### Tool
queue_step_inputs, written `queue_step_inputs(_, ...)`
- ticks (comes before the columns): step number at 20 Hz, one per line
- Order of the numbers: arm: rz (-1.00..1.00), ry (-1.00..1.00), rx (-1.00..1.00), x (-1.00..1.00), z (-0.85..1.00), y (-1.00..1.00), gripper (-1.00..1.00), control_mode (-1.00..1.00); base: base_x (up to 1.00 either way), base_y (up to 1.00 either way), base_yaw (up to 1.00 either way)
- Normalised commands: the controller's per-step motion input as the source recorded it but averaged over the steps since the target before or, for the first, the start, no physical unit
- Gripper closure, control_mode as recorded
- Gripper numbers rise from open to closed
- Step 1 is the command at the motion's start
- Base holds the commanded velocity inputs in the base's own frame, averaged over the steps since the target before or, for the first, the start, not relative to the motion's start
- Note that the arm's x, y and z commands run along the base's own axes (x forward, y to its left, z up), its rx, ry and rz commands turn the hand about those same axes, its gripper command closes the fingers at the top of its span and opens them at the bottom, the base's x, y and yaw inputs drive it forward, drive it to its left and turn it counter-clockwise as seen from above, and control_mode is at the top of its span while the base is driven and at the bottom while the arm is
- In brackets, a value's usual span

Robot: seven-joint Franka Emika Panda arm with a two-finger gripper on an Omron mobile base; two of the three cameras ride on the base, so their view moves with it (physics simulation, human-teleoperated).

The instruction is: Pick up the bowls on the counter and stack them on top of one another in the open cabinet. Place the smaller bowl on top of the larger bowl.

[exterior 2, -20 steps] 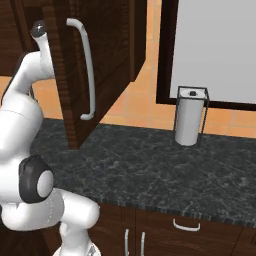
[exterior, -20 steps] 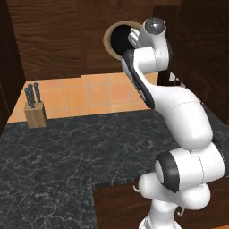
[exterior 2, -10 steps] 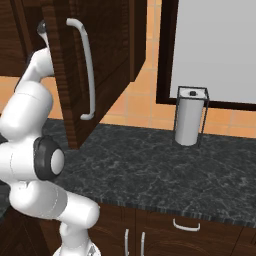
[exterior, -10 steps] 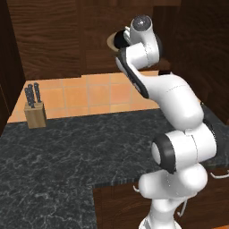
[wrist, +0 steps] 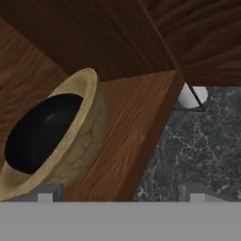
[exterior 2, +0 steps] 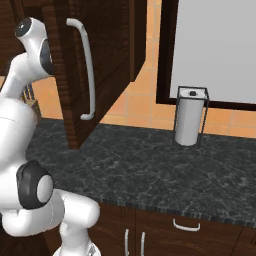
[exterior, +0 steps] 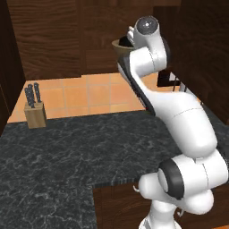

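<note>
Sitting inside the wooden bowl [wrist: 80,141] on the open cabinet's shelf board [wrist: 136,122], the small black bowl [wrist: 40,132] is stacked, the gripper [wrist: 117,193] nearby with jaws spread, holding nothing.

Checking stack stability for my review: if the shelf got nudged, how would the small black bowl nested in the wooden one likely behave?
The smaller bowl sits tilted in the larger bowl, one side up past the rim, so it might not stay put. Its glossy surface suggests it could slide a little. The larger bowl's thick rim and wide shape make tipping on the open cabinet shelf seem unlikely.
</note>
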Motion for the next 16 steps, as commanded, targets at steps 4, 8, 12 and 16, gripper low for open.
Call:
queue_step_inputs(4, 0.00, -0.18, 0.00, -1.00, -0.87, 0.06, -1.00, -1.00, 0.00, 0.00, 0.00)
queue_step_inputs(8, 0.00, -0.04, -0.08, -1.00, -1.00, 0.03, -1.00, -1.00, 0.00, 0.00, 0.00)
queue_step_inputs(12, 0.00, -0.04, -0.15, -1.00, -1.00, 0.07, -1.00, -1.00, 0.00, 0.00, 0.00)
queue_step_inputs(16, 0.00, -0.54, -0.32, -1.00, -0.92, 0.00, -1.00, -1.00, 0.00, 0.00, 0.00)
